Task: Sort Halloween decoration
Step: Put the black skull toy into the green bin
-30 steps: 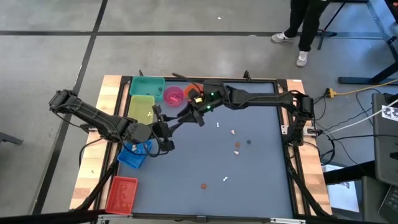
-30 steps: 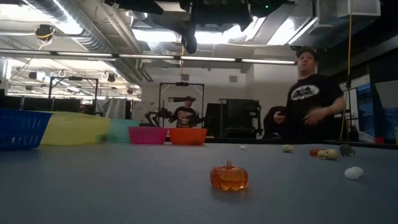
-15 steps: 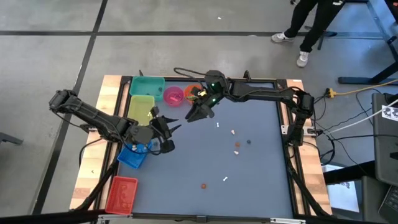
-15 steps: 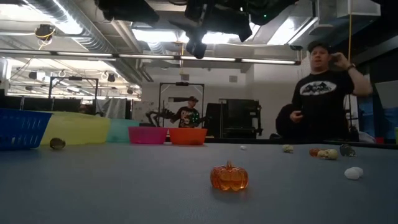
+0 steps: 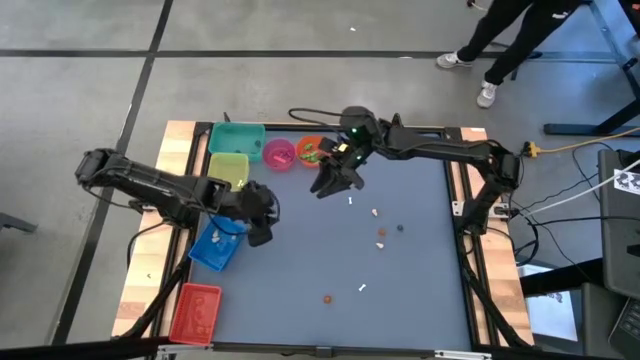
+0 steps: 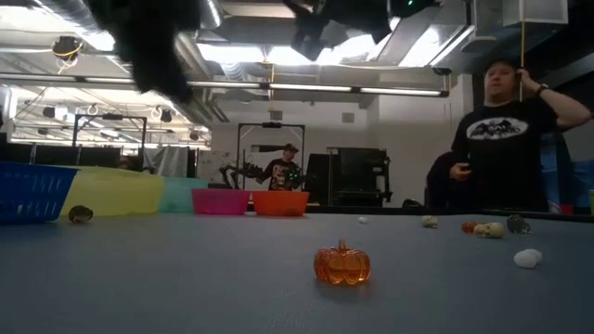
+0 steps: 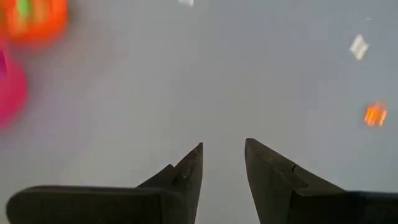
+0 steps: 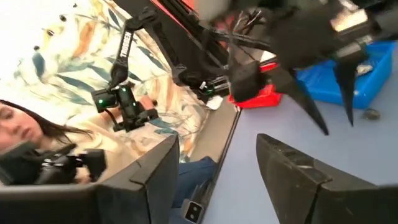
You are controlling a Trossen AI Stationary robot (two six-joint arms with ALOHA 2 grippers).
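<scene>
Halloween decoration: eight loose trinkets (image 5: 380, 232) are counted on the bench (image 5: 400, 280), one an orange pumpkin (image 6: 342, 263). Bins: four; bowls: two. Left gripper (image 7: 222, 163), jaws slightly parted, nothing held. Right gripper (image 8: 217, 163), jaws wide, nothing held.

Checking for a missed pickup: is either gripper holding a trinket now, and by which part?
Nothing is held. The left gripper and the right gripper both show bare, parted jaws.
</scene>
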